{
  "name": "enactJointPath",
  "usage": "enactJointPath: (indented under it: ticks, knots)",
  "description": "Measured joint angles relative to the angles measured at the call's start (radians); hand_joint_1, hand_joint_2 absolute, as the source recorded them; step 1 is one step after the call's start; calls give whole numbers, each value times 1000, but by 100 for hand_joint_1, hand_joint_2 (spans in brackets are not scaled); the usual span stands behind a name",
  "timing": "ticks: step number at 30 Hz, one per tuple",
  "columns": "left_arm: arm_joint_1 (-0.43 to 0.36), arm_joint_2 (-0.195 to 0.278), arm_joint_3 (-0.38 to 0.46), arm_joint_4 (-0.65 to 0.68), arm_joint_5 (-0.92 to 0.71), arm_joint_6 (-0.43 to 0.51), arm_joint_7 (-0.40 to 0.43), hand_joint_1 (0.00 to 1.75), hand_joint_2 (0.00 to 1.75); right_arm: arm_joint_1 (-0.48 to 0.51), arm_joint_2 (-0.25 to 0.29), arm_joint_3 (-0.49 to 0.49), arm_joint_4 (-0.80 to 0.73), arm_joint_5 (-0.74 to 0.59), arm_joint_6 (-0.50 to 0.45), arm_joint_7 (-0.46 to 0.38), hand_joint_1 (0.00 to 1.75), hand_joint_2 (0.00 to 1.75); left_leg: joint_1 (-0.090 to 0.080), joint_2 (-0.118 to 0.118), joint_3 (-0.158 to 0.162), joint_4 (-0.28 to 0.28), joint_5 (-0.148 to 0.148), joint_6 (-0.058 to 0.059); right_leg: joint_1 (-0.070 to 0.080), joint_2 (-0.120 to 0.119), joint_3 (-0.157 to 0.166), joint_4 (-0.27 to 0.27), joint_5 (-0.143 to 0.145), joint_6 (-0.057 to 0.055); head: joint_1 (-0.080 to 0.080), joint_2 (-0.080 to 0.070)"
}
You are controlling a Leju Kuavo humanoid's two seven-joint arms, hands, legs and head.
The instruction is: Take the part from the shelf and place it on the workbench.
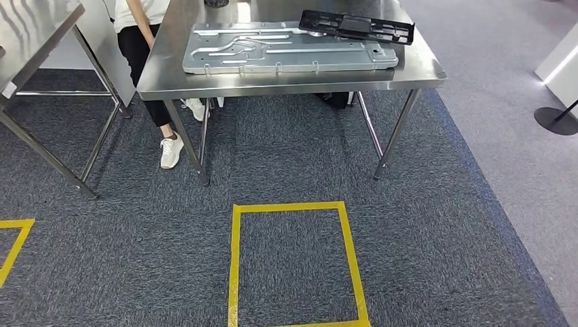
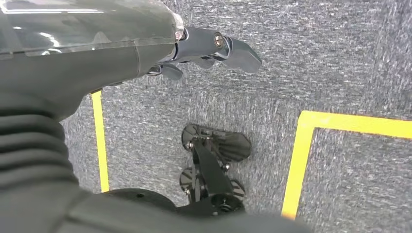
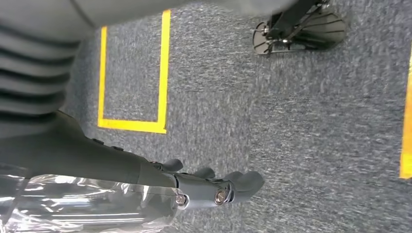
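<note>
A steel workbench (image 1: 293, 82) stands ahead of me. On it lies a large flat grey metal plate (image 1: 286, 48), and a black plastic part (image 1: 356, 26) rests at the back right, partly over the plate's corner. My left hand (image 2: 214, 51) hangs over the grey carpet with its fingers stretched out and nothing in them. My right hand (image 3: 216, 187) hangs the same way, fingers out and holding nothing.
A second steel table (image 1: 41, 27) stands at the left. A person (image 1: 140, 48) in dark trousers and white shoes stands between the two tables. A yellow tape rectangle (image 1: 235, 266) marks the carpet before the workbench. A black stand base (image 1: 555, 121) sits at the far right.
</note>
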Motion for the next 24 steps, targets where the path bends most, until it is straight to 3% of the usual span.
enactJointPath:
  ticks: [3,6,7,10,15,18,22,24]
  knots:
    - [-1,0,1,0,0,0,0,0,175,0,0,-5,0,0,2,22,0,175,0,0,-4,-1,3,-4,5,0,-5,-1,2,-8,0,0]
    - [-1,0,2,0,0,0,0,0,175,-1,0,-12,0,-2,2,30,0,44,4,0,-4,-4,6,-9,10,0,-6,0,2,-16,0,0]
    - [-1,0,2,0,1,0,-1,0,175,-2,0,-15,0,-3,4,26,0,44,5,0,-5,-5,6,-11,12,0,-6,0,2,-17,0,0]
    - [-2,0,6,0,10,-1,-4,0,175,-2,0,-22,0,-6,8,8,0,175,7,0,-5,-5,8,-16,13,0,-6,1,2,-19,0,0]
    - [0,1,15,0,56,-18,1,0,175,0,0,-29,0,-33,4,15,0,175,7,0,-5,-5,8,-18,13,0,-6,2,2,-19,0,0]
    - [10,5,-31,-1,101,-20,20,0,175,6,-1,-6,-4,-75,2,27,0,175,7,0,-5,-5,8,-18,13,0,-6,2,2,-18,0,0]
    - [25,12,-113,-7,171,-15,50,0,0,16,-2,41,-12,-136,2,32,0,175,7,0,-6,-3,8,-18,13,0,-6,2,3,-18,0,0]
    - [30,14,-147,-9,197,-12,62,0,0,20,-2,61,-15,-159,3,33,0,175,7,0,-6,-3,8,-18,13,0,-6,2,3,-18,0,0]
